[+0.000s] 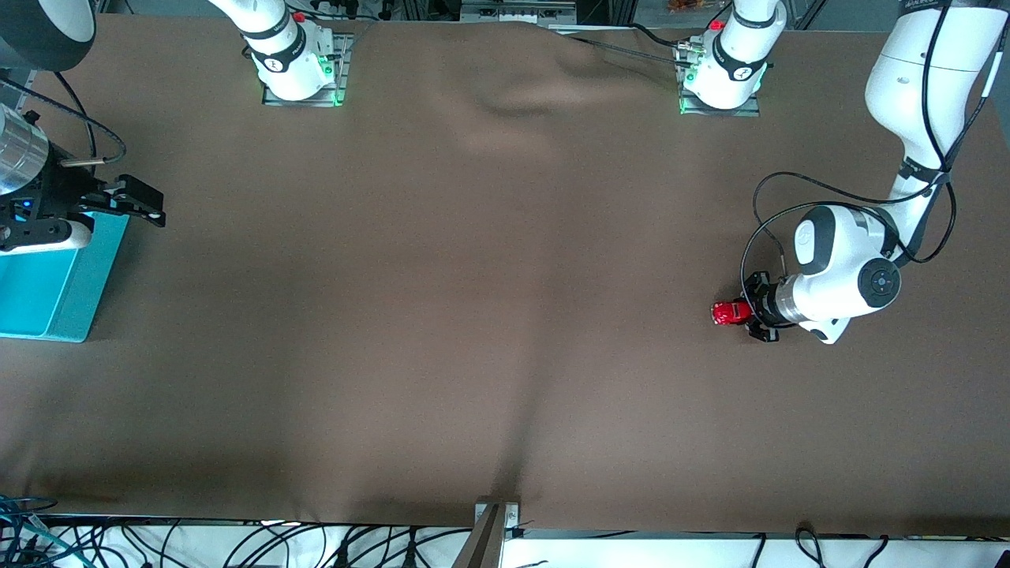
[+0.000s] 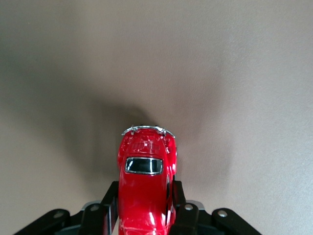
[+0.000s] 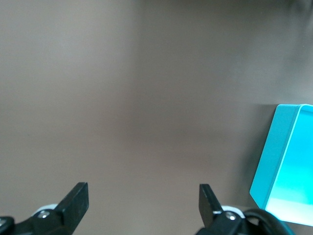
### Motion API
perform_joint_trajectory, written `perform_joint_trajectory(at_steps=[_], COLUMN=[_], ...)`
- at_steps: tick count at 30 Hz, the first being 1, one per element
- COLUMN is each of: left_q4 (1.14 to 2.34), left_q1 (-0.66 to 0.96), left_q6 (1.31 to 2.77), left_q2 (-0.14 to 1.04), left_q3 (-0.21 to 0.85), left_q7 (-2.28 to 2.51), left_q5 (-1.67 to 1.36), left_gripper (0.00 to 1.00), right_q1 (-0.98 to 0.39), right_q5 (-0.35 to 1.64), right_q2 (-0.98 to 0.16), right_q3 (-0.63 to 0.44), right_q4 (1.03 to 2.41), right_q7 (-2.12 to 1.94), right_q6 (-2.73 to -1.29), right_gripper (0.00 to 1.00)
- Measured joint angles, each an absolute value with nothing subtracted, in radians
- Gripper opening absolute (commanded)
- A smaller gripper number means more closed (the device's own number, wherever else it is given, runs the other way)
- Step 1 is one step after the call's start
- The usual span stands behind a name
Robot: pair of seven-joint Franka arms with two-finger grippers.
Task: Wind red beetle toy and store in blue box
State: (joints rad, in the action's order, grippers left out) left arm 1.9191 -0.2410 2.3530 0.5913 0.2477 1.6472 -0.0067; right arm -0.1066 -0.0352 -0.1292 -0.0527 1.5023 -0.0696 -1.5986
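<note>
The red beetle toy (image 1: 730,313) is a tiny glossy red car at the left arm's end of the table. My left gripper (image 1: 750,315) is shut on it, low at the brown cloth. In the left wrist view the black fingers (image 2: 108,205) press both flanks of the red beetle toy (image 2: 145,188), whose dark window and silvery bumper point away from the wrist. The turquoise blue box (image 1: 47,280) lies at the right arm's end of the table. My right gripper (image 1: 130,203) hangs open over the box's edge, with nothing between its fingertips (image 3: 78,198). A corner of the blue box (image 3: 288,166) shows beside them.
Brown cloth (image 1: 473,276) covers the whole table, with a soft fold near the arm bases. Both arm bases (image 1: 300,63) stand along the table edge farthest from the front camera. Cables lie below the table's near edge.
</note>
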Motion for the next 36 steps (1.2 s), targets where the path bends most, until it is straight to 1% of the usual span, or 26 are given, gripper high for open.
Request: perform_joint_trajectory(at_steps=[36], left_q4=[1.913], left_q1=[-0.301], left_q6=[2.352], left_q2=[0.590], left_q3=[0.222], left_q7=[1.544], left_q5=[0.034], left_gripper=[0.00], right_q1=[-0.107], right_q5=[-0.035], right_q2=[-0.133], right_q3=[-0.053], right_q4=[1.502], right_q7=[-0.070], right_q6=[-1.599], right_gripper=[1.00])
